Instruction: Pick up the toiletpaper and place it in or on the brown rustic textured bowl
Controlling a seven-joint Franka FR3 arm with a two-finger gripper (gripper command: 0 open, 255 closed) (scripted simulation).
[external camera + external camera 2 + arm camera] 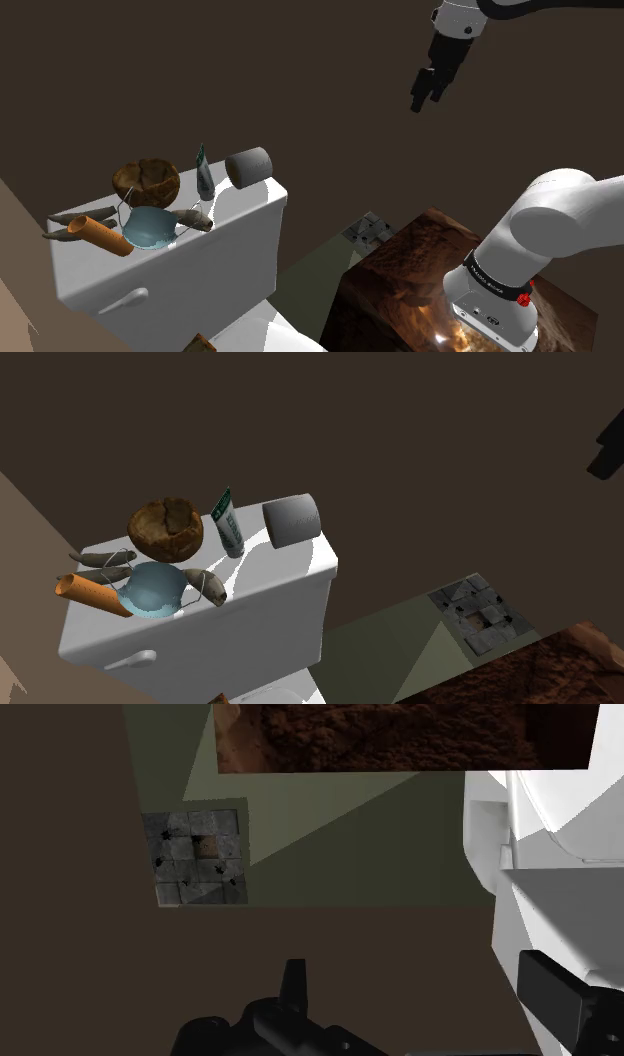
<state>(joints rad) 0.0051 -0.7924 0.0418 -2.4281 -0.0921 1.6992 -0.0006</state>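
Note:
The toilet paper (249, 166) (293, 519) is a grey roll lying on its side at the right end of a white toilet tank lid (245, 207) (300, 567). The brown rough-textured bowl (146, 180) (165, 529) stands at the back of the same lid, with a tube between it and the roll. My black gripper (427, 97) hangs high in the air, far to the shoulder view's right of the tank. It is open and holds nothing. In the wrist view the gripper (420, 999) looks down at the floor beside the white toilet (545, 824).
A green-and-white tube (203, 172) (229, 524) stands upright on the lid. In front of the bowl lie a blue bowl-shaped item (148, 227) (152, 589) and an orange cylinder (100, 235) (92, 594). A grey tiled square (367, 231) (480, 612) (197, 857) is on the floor beside the brown stand (415, 275).

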